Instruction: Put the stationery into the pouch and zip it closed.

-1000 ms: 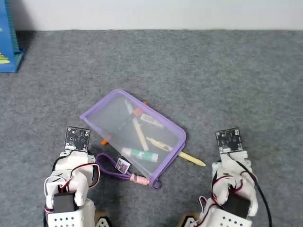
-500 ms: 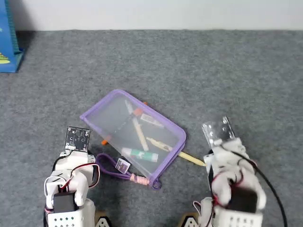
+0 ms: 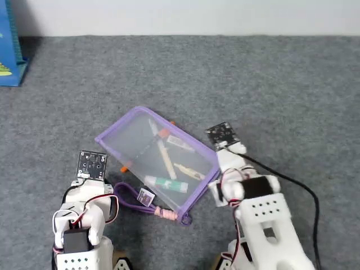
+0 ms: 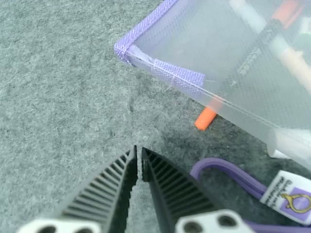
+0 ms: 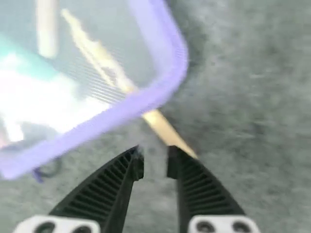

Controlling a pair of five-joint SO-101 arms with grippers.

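At the right end effector (image 5: 154, 162): parted by a narrow gap, gripping nothing, poised low over the desk (image 3: 281, 84) with tips pointed at the pencil (image 5: 165, 130). Just beside the fingertips, that pencil's free end; farther in, running under the purple rim and on beneath the clear side of the pouch (image 3: 157, 160). Stretched forward from the near right and angled leftward, wrist right at the pouch's right-hand corner, black cable (image 3: 304, 188) trailing behind.

At the left end effector (image 4: 138, 162): pressed nearly together, holding nothing, aimed down at grey desk short of the pouch's left corner. Folded back close to its base at the near left, apart from the pouch.

Between the two arms, lying flat and skewed: the pouch, with pens and a green-and-white marker (image 3: 166, 183) underneath. Poking from under its near long edge, an orange tip (image 4: 206, 118). Curled on the desk off the near corner, close to the left arm, a purple strap (image 3: 130, 198) with a tag (image 3: 145, 196).

Beyond the pouch, wide grey desk up to the white wall (image 3: 185, 17). At the far left edge, a blue box (image 3: 8, 53), well apart. Right of the right arm, more grey desk out to the edge of view.
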